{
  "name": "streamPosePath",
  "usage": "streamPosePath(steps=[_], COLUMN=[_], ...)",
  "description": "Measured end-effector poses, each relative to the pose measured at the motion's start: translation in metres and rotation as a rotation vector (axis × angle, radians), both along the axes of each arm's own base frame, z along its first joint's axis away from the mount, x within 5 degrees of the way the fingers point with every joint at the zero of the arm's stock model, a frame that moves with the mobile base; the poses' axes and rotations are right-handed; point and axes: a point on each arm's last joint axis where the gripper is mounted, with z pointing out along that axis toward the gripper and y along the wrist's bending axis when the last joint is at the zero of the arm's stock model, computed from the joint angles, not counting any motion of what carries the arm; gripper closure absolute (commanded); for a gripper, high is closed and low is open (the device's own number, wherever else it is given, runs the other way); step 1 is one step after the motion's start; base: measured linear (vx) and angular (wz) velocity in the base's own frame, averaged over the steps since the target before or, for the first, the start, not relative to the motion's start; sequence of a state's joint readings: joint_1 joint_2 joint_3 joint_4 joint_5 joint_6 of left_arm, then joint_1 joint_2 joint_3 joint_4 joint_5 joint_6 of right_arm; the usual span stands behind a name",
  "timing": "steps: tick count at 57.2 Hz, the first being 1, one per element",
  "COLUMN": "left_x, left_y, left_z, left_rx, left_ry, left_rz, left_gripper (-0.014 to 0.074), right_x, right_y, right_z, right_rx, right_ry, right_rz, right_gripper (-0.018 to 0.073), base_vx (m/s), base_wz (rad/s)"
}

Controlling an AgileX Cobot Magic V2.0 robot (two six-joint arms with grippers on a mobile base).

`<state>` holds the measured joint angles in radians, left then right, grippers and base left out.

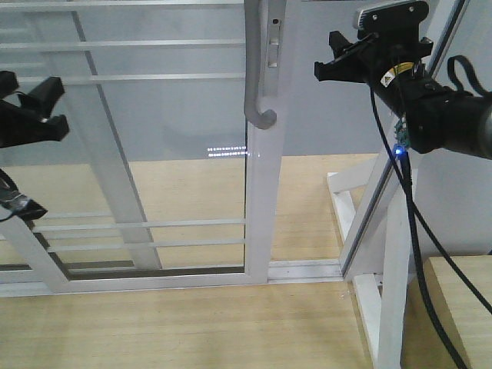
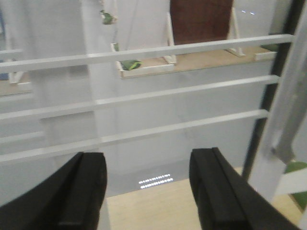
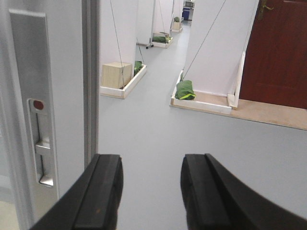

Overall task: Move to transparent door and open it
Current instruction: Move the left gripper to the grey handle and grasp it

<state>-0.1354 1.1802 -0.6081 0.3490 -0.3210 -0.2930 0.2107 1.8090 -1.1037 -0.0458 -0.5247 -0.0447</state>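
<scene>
Ahead, the transparent door (image 1: 257, 192) stands across the front view's left and centre, long axis vertical, glass facing the robot. Its grey pull handle (image 1: 256, 77) runs down the right-hand upright, hooked at the bottom. The right gripper (image 1: 327, 55) hovers beside it and the left gripper (image 1: 55, 108) hangs before the glass; both are spread and empty.

Ahead of left claw (image 2: 148, 162): transparent door (image 2: 182, 91), blocking.

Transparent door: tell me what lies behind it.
Behind the transparent door: a white-rimmed wooden platform, a green bundle, a dark brown panel. Its white bars hide strips of them.
</scene>
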Motion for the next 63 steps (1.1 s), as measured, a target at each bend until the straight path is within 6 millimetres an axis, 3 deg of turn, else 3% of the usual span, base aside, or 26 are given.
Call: streamPosePath(steps=[12, 29, 46, 63], left_x=[0.017, 0.083, 0.138, 0.169], left_y=[-0.038, -0.080, -0.132, -0.163], left_z=[-0.017, -0.042, -0.064, -0.075], left_rx=[-0.038, -0.066, -0.049, -0.035], left_ry=[-0.018, 0.019, 0.038, 0.027], left_rz=[-0.224, -0.321, -0.392, -0.416], left_gripper=[0.0093, 0.0093, 0.0093, 0.0093], right_x=[-0.014, -0.030, -0.032, -0.032], right_y=[-0.004, -0.007, -0.008, -0.008], right_z=[0.027, 0.054, 0.056, 0.056], right_rx=[-0.063, -0.109, -0.141, -0.161], right_ry=[0.021, 0.003, -0.013, -0.017], right_rz=[0.001, 0.003, 0.006, 0.008], right_gripper=[0.0191, 0.0191, 0.0191, 0.0191], base_vx=[0.00, 0.00, 0.00, 0.00], base_wz=[0.00, 0.00, 0.00, 0.00])
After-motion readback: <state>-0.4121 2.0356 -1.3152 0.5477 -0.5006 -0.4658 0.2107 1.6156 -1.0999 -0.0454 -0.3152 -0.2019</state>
